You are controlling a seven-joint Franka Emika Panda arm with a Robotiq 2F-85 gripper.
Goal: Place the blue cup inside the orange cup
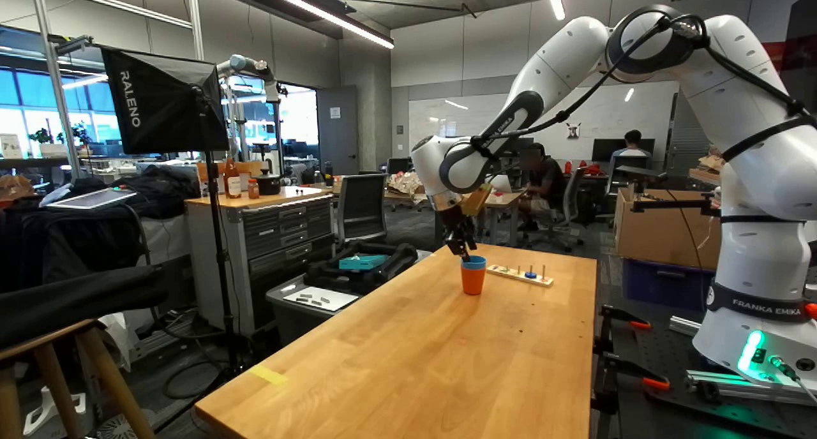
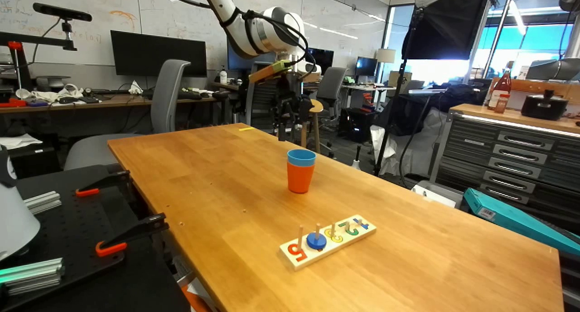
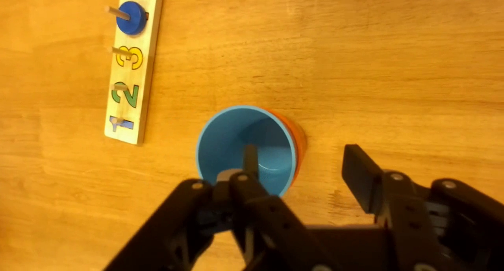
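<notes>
The blue cup sits upright inside the orange cup. The blue rim stands above the orange one in both exterior views, with the blue cup (image 1: 473,262) (image 2: 301,155) on top and the orange cup (image 1: 473,282) (image 2: 300,178) below, standing on the table. In the wrist view I look down into the blue cup (image 3: 224,133), and a strip of the orange cup (image 3: 299,139) shows at its right side. My gripper (image 3: 303,164) is open and empty, fingers wide apart. In both exterior views the gripper (image 1: 463,244) (image 2: 292,129) hangs just above the cups. One finger covers part of the blue cup in the wrist view.
A wooden number board (image 2: 331,241) with upright pegs and a blue disc (image 2: 316,241) lies on the table (image 2: 217,185) near the cups. It also shows in the wrist view (image 3: 149,78). Orange-tipped clamps (image 1: 632,318) hold at the table's edge on the robot's side.
</notes>
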